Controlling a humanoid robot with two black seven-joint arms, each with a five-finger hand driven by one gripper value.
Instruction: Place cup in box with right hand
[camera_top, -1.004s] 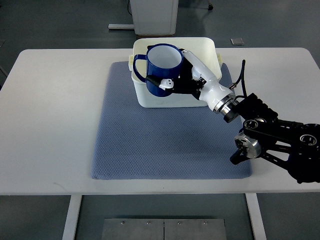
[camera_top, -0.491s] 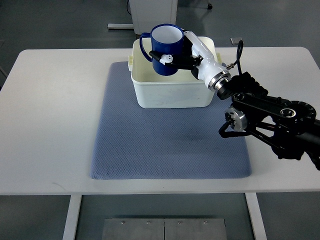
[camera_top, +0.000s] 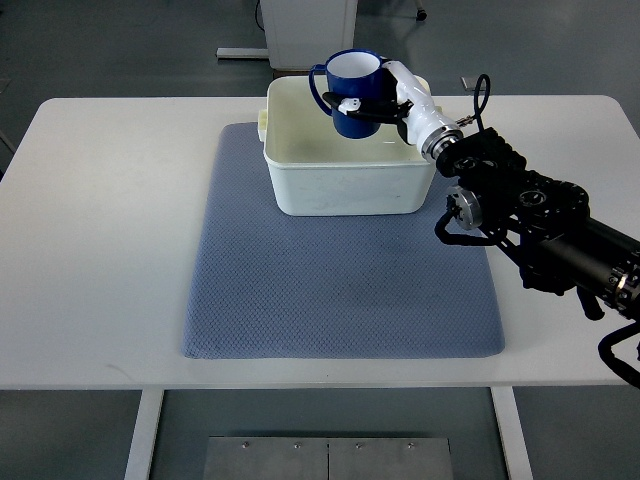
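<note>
A dark blue cup with a white inside and its handle to the left is held upright over the far middle part of the white box. My right hand is shut on the cup from its right side. The black right arm comes in from the right edge. The box stands on the far part of a blue-grey mat. The cup's base is at about the level of the box's rim; I cannot tell if it touches the box.
The mat lies on a white table. A white cabinet base stands beyond the table's far edge. The left arm is out of view.
My right hand has carried the cup from over the box's front left to over its far middle, and the arm has swung farther in over the table.
</note>
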